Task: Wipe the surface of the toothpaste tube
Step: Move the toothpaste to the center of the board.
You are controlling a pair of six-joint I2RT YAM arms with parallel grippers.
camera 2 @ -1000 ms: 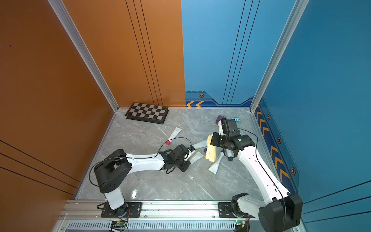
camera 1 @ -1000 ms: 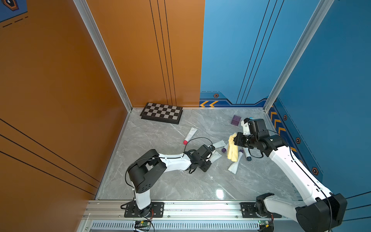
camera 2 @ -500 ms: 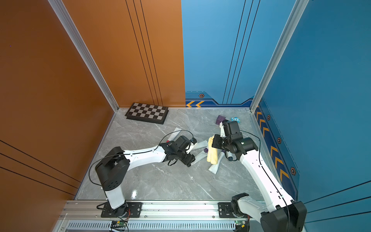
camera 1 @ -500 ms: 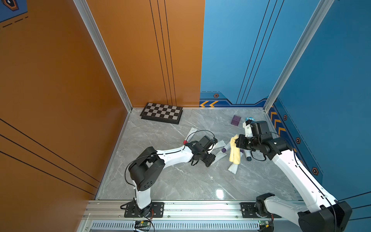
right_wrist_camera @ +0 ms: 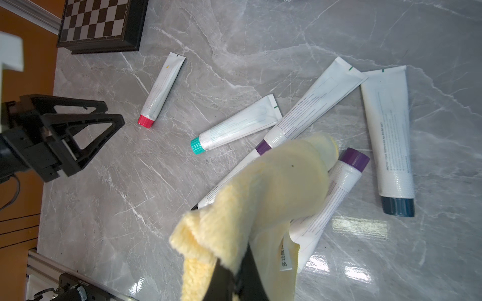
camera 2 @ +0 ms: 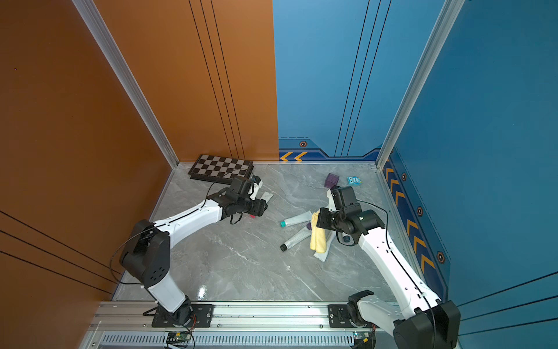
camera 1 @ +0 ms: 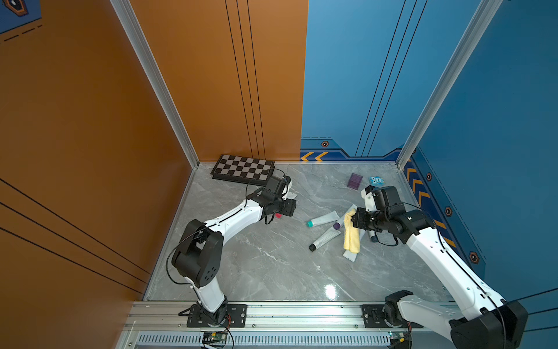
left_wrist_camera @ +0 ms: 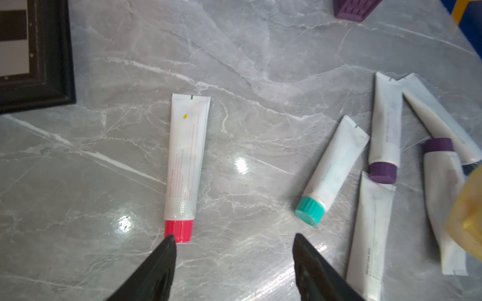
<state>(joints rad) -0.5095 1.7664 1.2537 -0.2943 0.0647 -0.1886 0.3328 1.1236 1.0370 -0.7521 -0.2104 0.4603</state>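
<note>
Toothpaste tube (left_wrist_camera: 184,161), red-capped, shows whole only in wrist views.

Blue-capped tube (right_wrist_camera: 388,135) reads "PROTECT YOUR TEETH IN ALL-ROUND WAY"; cloth (right_wrist_camera: 260,187) tag (right_wrist_camera: 285,256): "多功能".

My left arm (camera 1: 235,219): white link shells, black rounded joint housings, one drilled with small holes; thin black cable (camera 1: 167,264) looping alongside. My right arm (camera 1: 437,260): same build, small white mark on a black housing. My left gripper (left_wrist_camera: 233,237): black tapered fingers (right_wrist_camera: 112,122), open triangular frames. Black base plates (camera 1: 237,314), bolted.
</note>
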